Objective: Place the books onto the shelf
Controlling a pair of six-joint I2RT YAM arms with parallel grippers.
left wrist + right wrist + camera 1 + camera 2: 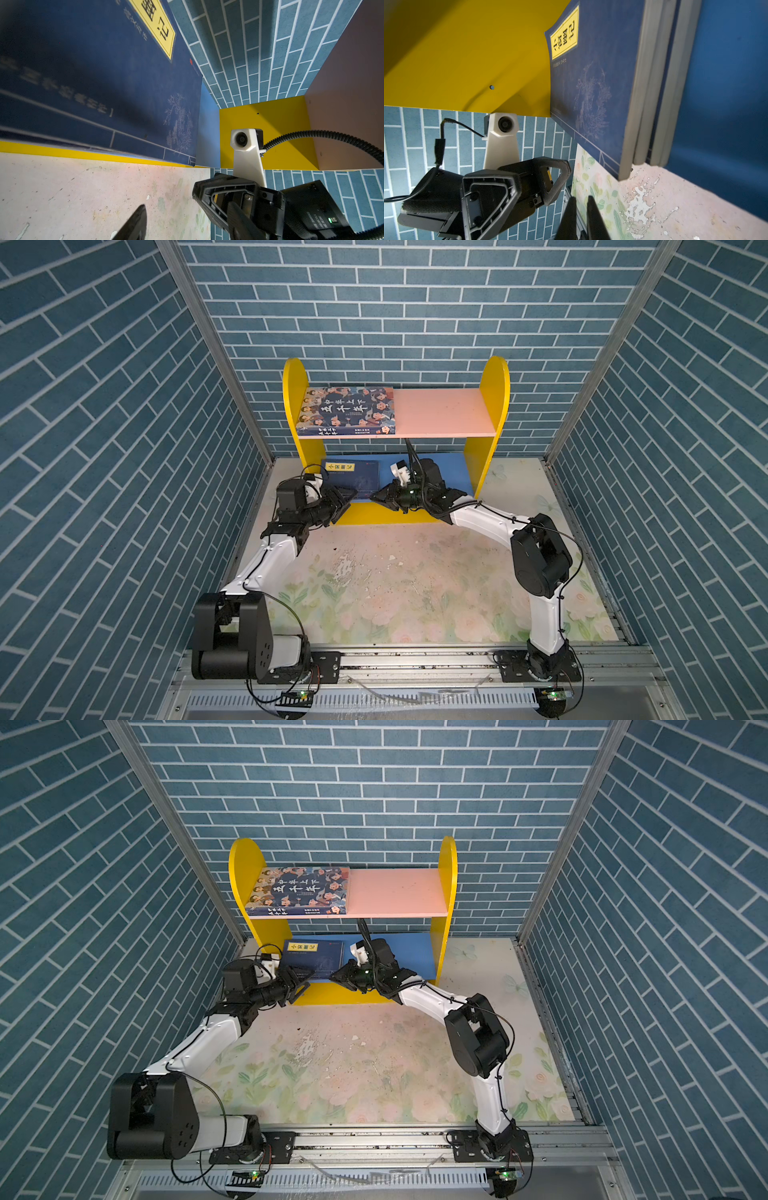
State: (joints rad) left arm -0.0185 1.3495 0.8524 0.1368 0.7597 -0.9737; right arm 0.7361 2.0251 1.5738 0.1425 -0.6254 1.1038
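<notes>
Two end effectors to confirm: what is the condition of each? (Operator)

Left gripper (348,501): jaws apart, holding nothing, positioned at the near left corner of the stack of thin navy books with yellow title labels (352,477). Right gripper (375,498): jaws together, holding nothing, tip at the near right corner of the same stack. Contact with the stack cannot be confirmed. In the right wrist view its fingertips (568,220) lie side by side. (Technician)

Location of the books? (Operator)

Thick book with cartoon faces and a white title on dark blue (348,411): flat on the left half of the pink upper board (442,412) of the small rack with yellow round-topped side panels (495,385). Navy stack: flat on the left part of the blue lower board (457,470), cover up, near edge at the front of the board above the yellow base (365,516). The right wrist view shows several grey page blocks (648,104) under the top cover; the exact count cannot be read. (Technician)

Surface and enclosure? (Operator)

Work surface is a pale floral mat (415,614), its print worn to white flakes (345,568) near the middle. Blue brick-pattern panels (374,302) close the far, left and right sides, joined by aluminium corner posts (210,344). The rack stands at the far end of the mat, close to the far panel. Both arm bases (536,664) mount on an aluminium rail (415,660) along the near edge. (Technician)
</notes>
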